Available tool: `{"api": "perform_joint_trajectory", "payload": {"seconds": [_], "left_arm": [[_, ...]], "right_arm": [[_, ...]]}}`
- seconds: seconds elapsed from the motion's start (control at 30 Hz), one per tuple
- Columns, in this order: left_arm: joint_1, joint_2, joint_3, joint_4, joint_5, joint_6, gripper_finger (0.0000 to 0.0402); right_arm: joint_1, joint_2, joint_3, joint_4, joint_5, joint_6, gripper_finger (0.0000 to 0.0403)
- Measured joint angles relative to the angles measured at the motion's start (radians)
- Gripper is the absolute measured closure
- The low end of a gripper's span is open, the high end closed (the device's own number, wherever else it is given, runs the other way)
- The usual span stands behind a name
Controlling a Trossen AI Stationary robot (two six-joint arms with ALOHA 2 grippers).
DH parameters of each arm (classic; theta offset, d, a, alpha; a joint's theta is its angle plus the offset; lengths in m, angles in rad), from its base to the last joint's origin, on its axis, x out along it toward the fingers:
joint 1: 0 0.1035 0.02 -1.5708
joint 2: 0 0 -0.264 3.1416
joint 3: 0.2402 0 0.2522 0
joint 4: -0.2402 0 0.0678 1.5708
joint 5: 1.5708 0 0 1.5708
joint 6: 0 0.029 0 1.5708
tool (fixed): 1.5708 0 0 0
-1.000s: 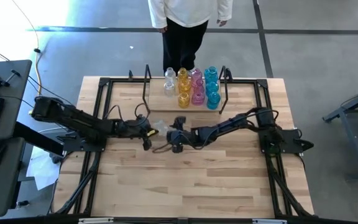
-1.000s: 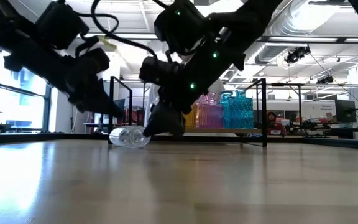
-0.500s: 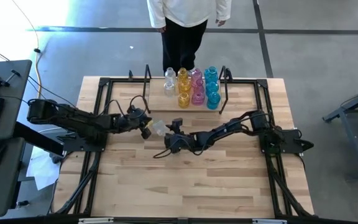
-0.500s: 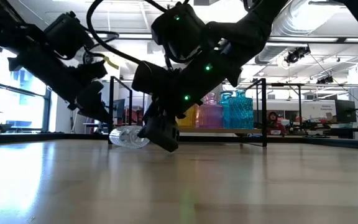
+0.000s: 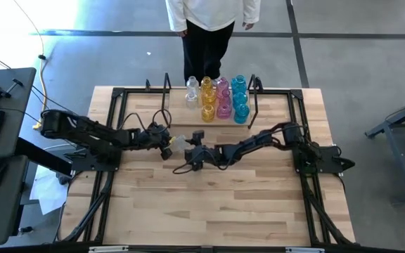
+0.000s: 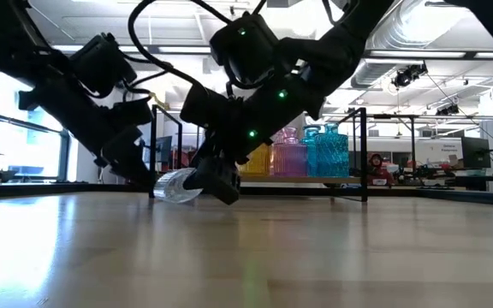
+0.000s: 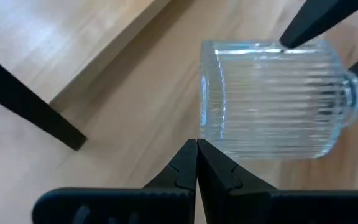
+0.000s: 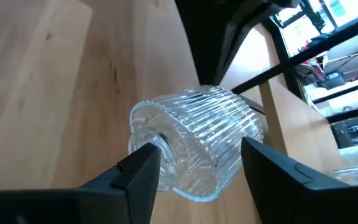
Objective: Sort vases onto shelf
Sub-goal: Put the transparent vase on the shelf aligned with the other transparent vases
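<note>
A clear ribbed vase (image 8: 194,142) is lying on its side on the table (image 5: 209,211), just short of the shelf (image 5: 181,118), and the right gripper (image 8: 199,163) is reaching over its neck end with its fingers spread wide, one on each side of the glass and neither visibly pressing on it. The left gripper (image 7: 196,163) is sitting at the vase's flat base with its fingers pressed together and nothing between them, seemingly acting as a stop on the far side from the right gripper. Beyond both grippers, the other vases (image 5: 220,98) are standing upright on the shelf in clear, amber, pink and blue rows. To do this pickup well, the right gripper should probably be centring on the ribbed body instead of the narrow neck, closing gently so the round glass is not rolling out sideways, while the left gripper is holding steady against the base. Once lifted, the vase will need turning upright before it is going onto the shelf beside the clear one, with care not to be nudging the black post (image 5: 165,105).
</note>
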Motion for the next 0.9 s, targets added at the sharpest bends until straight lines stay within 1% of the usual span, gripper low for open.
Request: {"api": "perform_joint_trajectory", "payload": {"seconds": [0.13,0.27,0.47,0.53,0.6,0.67,0.77,0.83,0.9], "left_arm": [[0.001,0.048,0.0,0.044,-0.004,-0.004,0.0401],[0.002,0.069,-0.002,0.077,0.004,-0.008,0.0401],[0.002,0.069,-0.002,0.077,0.007,-0.009,0.0401],[0.002,0.069,-0.004,0.074,0.006,-0.009,0.0401],[0.002,0.069,-0.005,0.064,0.001,-0.011,0.0401],[0.003,0.064,-0.005,0.045,-0.009,-0.011,0.0401],[-0.001,0.049,-0.007,0.008,0.035,-0.008,0.0401],[-0.006,0.026,-0.003,0.007,0.095,0.006,0.0401],[-0.007,0.014,0.001,0.021,0.134,0.03,0.0402]], "right_arm": [[-0.015,0.0,0.0,-0.001,-0.017,0.0,0.0208],[-0.022,-0.001,-0.001,-0.002,-0.04,-0.01,0.0219],[-0.023,-0.004,-0.001,0.003,-0.054,-0.015,0.0252],[-0.023,-0.004,-0.002,0.047,-0.052,-0.054,0.0268],[-0.033,-0.002,-0.003,0.138,-0.065,-0.07,0.0284],[-0.047,-0.002,0.009,0.181,-0.047,-0.071,0.0301],[-0.071,-0.002,0.067,0.161,-0.021,-0.078,0.0331],[-0.083,-0.004,0.113,0.113,-0.046,-0.057,0.0353],[-0.09,-0.011,0.153,0.031,-0.073,-0.022,0.0378]]}}
